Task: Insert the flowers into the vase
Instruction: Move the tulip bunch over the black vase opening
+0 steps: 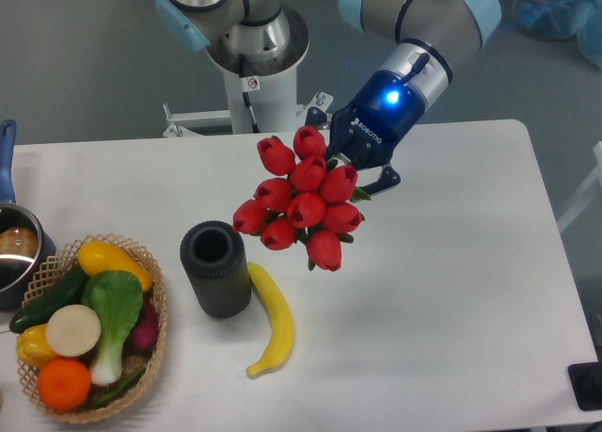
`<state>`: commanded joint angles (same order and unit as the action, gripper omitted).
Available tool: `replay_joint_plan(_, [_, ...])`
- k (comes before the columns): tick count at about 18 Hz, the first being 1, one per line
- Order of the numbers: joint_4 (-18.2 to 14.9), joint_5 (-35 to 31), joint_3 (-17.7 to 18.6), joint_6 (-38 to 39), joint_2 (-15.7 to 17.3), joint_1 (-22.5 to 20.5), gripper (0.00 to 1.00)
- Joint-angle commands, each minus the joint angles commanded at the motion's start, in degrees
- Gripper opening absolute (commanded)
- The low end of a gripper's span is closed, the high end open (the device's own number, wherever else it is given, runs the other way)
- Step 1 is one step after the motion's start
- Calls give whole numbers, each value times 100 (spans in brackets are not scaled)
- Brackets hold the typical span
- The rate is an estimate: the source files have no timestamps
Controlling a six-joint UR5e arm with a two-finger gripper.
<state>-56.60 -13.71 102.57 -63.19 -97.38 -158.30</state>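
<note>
A tight bunch of red tulip flowers [301, 203] hangs in the air above the table, buds pointing toward the camera and left. My gripper [359, 166] is shut on the bunch from behind; the stems and the fingertips are mostly hidden by the buds. The vase [215, 268], a short dark ribbed cylinder with an open top, stands upright on the table down and to the left of the bunch. The flowers are apart from the vase, their lowest bud to the right of its rim.
A yellow banana [272, 321] lies just right of the vase. A wicker basket [155, 333] of vegetables and fruit sits at the front left. A blue-handled metal pot [13, 249] is at the left edge. The robot base [254, 70] stands behind the table.
</note>
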Motion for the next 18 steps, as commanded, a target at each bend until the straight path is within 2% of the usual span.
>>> replay_joint_plan(4, [333, 9, 35, 0, -88, 334, 34])
replay_joint_plan(12, [387, 764, 105, -377, -123, 493, 34])
replay_joint_plan(15, [404, 1421, 341, -641, -132, 493, 34])
replay_joint_plan(18, [413, 1591, 702, -1027, -132, 510, 34])
